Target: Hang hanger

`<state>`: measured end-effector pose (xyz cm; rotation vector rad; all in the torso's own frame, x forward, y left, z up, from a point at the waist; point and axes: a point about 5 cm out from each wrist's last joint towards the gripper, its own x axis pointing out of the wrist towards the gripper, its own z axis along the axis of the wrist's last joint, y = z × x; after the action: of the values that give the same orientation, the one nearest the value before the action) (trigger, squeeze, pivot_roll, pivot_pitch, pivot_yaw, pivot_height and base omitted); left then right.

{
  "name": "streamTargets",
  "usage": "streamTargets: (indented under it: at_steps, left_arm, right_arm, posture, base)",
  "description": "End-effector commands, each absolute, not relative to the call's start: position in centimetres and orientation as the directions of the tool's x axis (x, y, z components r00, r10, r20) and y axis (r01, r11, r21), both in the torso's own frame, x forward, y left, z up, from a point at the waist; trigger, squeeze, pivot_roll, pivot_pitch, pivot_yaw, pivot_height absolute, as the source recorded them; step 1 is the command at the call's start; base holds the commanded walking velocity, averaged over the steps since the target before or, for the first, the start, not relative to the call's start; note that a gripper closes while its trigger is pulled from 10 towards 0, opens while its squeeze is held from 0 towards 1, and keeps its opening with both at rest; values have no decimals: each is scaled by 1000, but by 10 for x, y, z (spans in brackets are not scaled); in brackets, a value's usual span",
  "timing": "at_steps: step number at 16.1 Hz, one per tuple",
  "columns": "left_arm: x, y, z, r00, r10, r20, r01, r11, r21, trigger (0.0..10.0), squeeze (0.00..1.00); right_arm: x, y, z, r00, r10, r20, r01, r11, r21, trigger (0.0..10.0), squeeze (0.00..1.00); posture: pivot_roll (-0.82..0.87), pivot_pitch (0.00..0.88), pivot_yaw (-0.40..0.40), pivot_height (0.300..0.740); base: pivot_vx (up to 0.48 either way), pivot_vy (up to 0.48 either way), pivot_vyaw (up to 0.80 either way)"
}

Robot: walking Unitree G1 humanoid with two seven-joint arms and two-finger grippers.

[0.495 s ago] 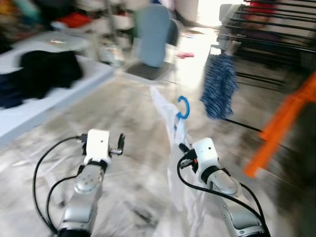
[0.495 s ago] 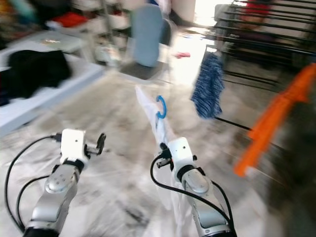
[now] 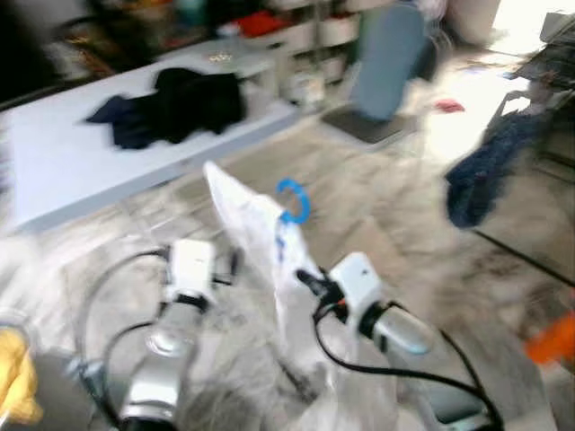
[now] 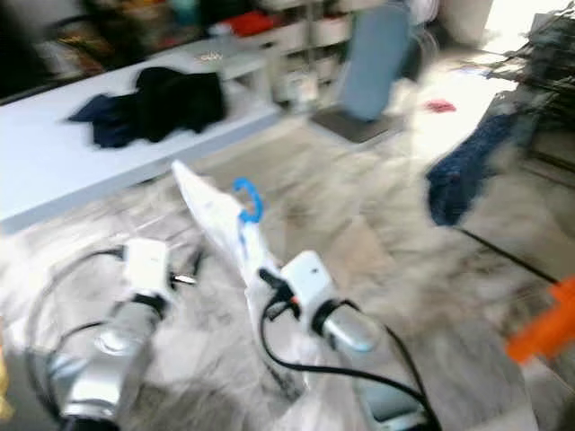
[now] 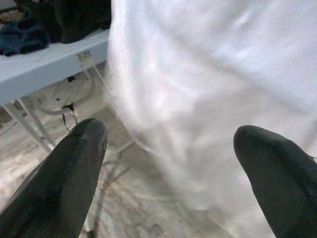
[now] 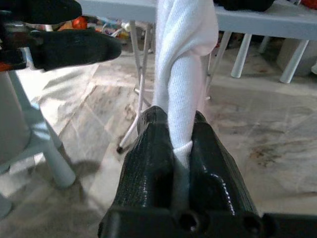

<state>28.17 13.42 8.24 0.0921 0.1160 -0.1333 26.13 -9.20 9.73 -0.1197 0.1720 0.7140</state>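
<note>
The right gripper (image 6: 181, 136) is clamping its two black fingers (image 6: 148, 163) tight on a bunched fold of the white garment (image 6: 185, 74), with only the cloth between the pads. In the head views that gripper (image 3: 310, 285) is holding the garment up in front of the robot, and the blue hanger hook (image 3: 293, 199) is poking out at the top of the cloth, so the hanger itself is riding inside the garment, carried well above the marbled floor (image 3: 395, 224). The left gripper (image 5: 168, 173) is standing wide open just beside the hanging cloth, its fingertips (image 5: 74, 163) spread with nothing between them. Compared with half a second ago, the whole scene is sliding across the head views: the white table (image 3: 81, 171) with dark clothes (image 3: 180, 103) is now lying ahead on the robot's left, while the dark drying rack (image 3: 552, 63) that was filling the right side is shrinking to the far right edge, with the blue towel (image 3: 481, 175) pushed out toward it. Since both arms are sitting in much the same place relative to the camera, this reads as the robot turning, not the things moving. For the task, that looks like a turn away from the rack, the likeliest rail for the hook, so the hanging step is probably not close yet. The frames are blurred with motion.
</note>
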Motion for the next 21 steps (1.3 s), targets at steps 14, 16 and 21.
streamTargets:
  at_steps: [14, 16, 21]
  left_arm:
    - [273, 104, 90, 911, -407, -71, 396, 909, -133, 10000, 1000]
    - [274, 103, 90, 915, -397, -78, 386, 915, -119, 10000, 1000]
    - [289, 106, 94, 936, -345, -66, 340, 938, -70, 10000, 0]
  right_arm:
    - [270, -72, 121, 691, 706, -156, -721, 688, -81, 10000, 0]
    - [269, -69, 124, 679, 719, -148, -732, 677, -74, 10000, 0]
    - [252, -68, 122, 558, 807, -193, -827, 560, -51, 10000, 0]
  posture:
    - [-143, 0, 41, 740]
    - [-144, 0, 42, 740]
    - [-155, 0, 49, 740]
  base:
    - [0, 0, 229]
    - [0, 0, 0]
    - [0, 0, 0]
